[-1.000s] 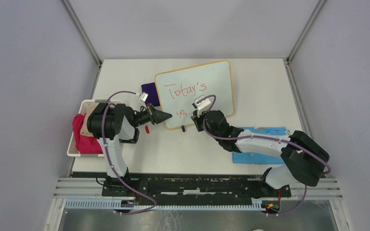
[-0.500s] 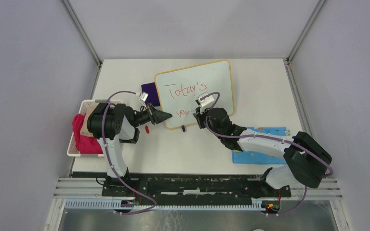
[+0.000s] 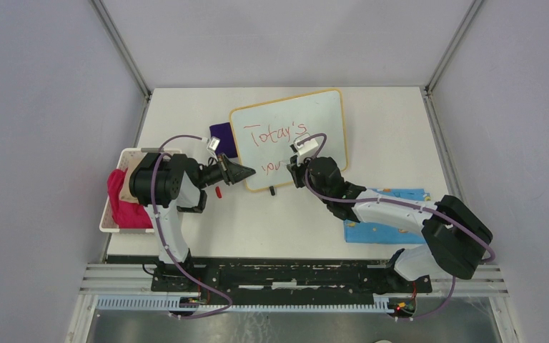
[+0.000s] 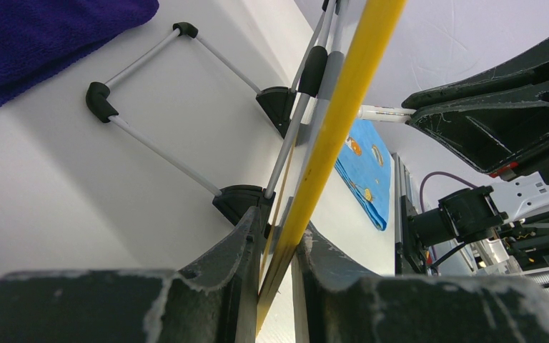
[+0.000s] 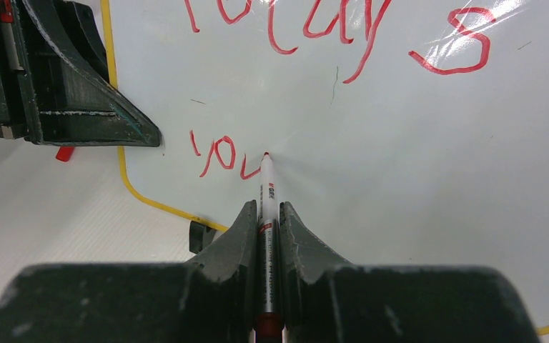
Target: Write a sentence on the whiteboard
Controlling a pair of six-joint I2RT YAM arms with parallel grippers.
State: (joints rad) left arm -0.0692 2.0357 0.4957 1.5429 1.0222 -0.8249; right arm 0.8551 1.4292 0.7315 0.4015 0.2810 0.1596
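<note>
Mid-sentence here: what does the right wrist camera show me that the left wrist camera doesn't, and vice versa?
Right wrist only: the sentence in red, "Today's" above "you", with the marker tip on the whiteboard just after the u. Left wrist only: the wire stand behind the board, a purple cloth, and the yellow frame pinched by the left gripper. Both: the whiteboard, the marker, the left gripper and the right gripper.
</note>
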